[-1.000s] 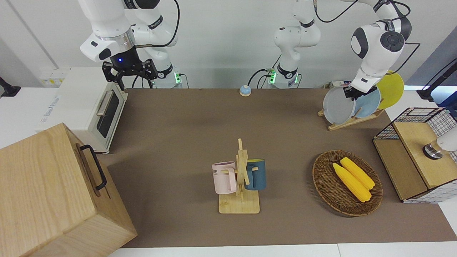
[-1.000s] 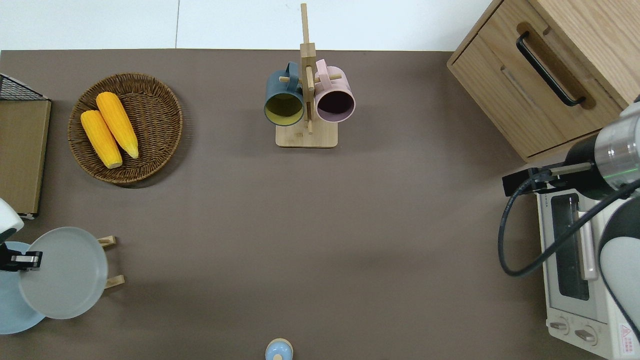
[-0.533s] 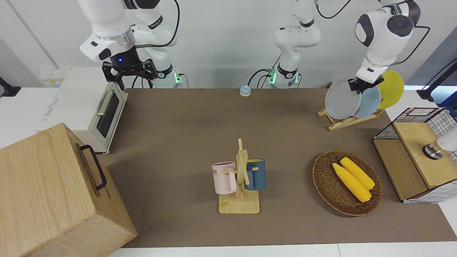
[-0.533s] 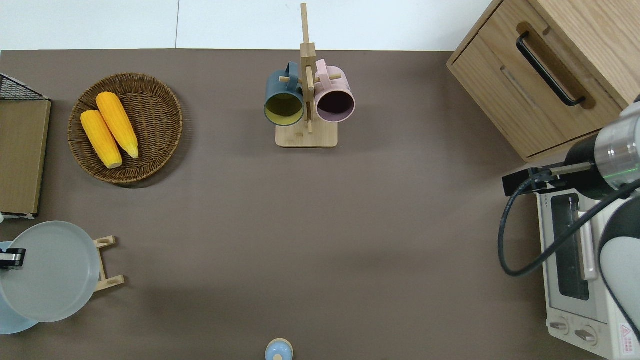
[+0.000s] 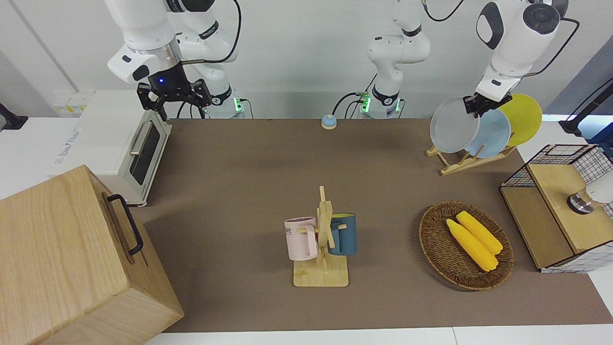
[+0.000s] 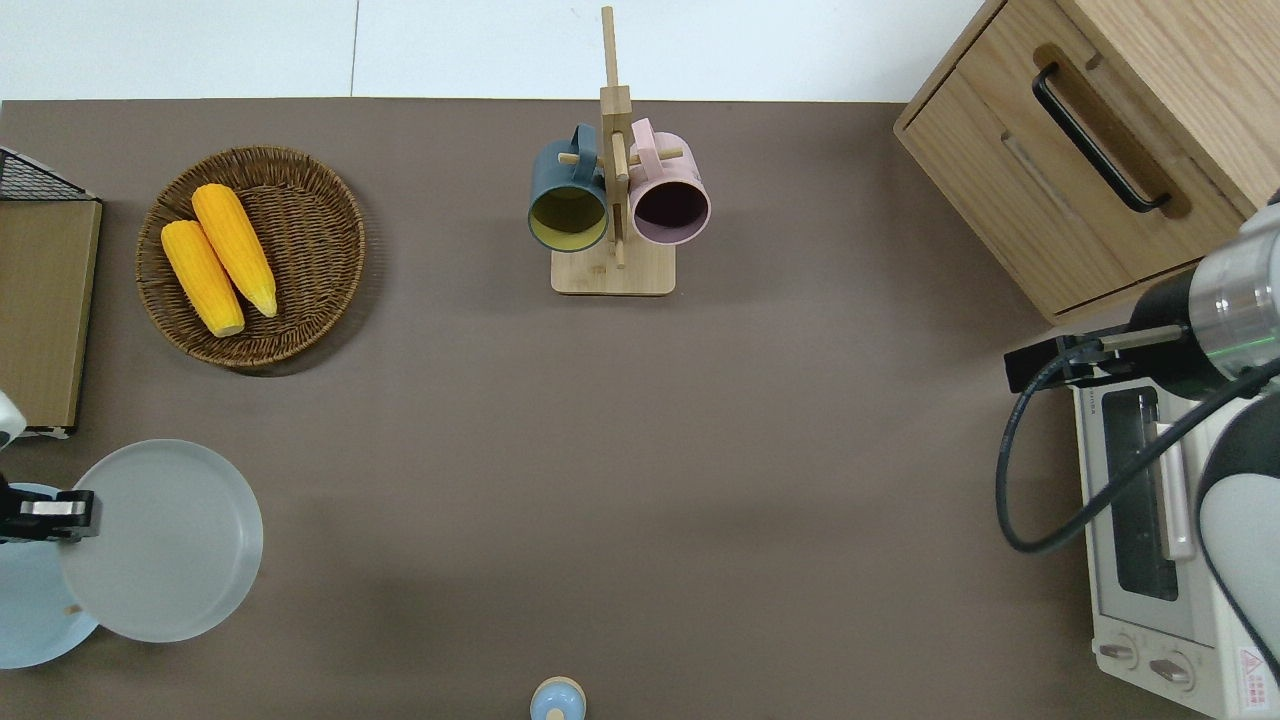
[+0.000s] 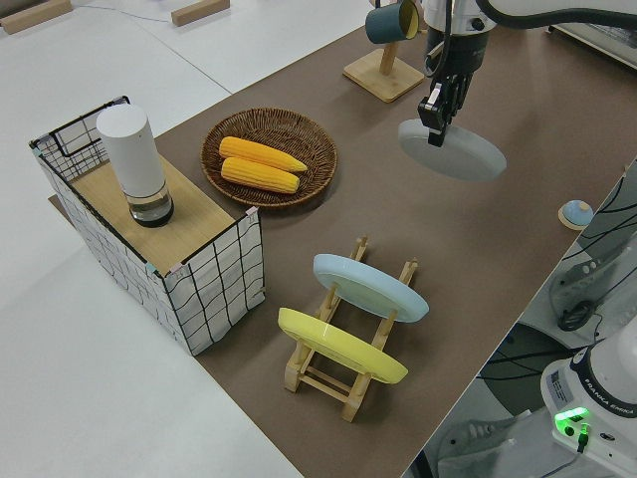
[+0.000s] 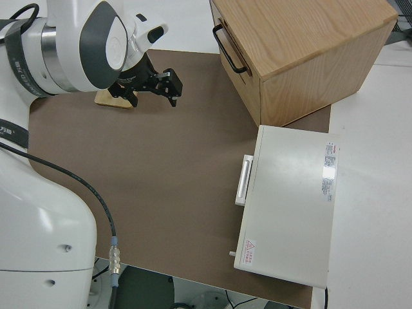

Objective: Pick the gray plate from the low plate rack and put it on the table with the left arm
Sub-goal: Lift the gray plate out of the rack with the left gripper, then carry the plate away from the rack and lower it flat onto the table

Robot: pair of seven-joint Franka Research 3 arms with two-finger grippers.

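Observation:
My left gripper [image 5: 481, 106] is shut on the rim of the gray plate [image 5: 452, 125], holding it in the air, tilted, clear of the low plate rack [image 5: 462, 163]. From overhead the gray plate [image 6: 160, 540] covers the rack's end toward the table's middle, with the left gripper [image 6: 48, 515] at its edge. The left side view shows the gray plate [image 7: 453, 149] hanging over bare table [image 5: 239, 167], apart from the rack [image 7: 343, 373]. A light-blue plate [image 5: 495, 136] and a yellow plate [image 5: 524, 117] stand in the rack. The right gripper [image 5: 179, 108] is parked and open.
A wicker basket [image 5: 433, 239] with two corn cobs lies farther from the robots than the rack. A mug stand [image 5: 322, 275] holds a pink and a blue mug. A wire box [image 5: 558, 158], a toaster oven [image 5: 119, 143], a wooden cabinet [image 5: 62, 258] and a small blue bell [image 5: 328, 121] line the edges.
The left gripper has risen with the gray plate, lifting it out of the rack and shifting it toward the table's middle. The right arm has not moved.

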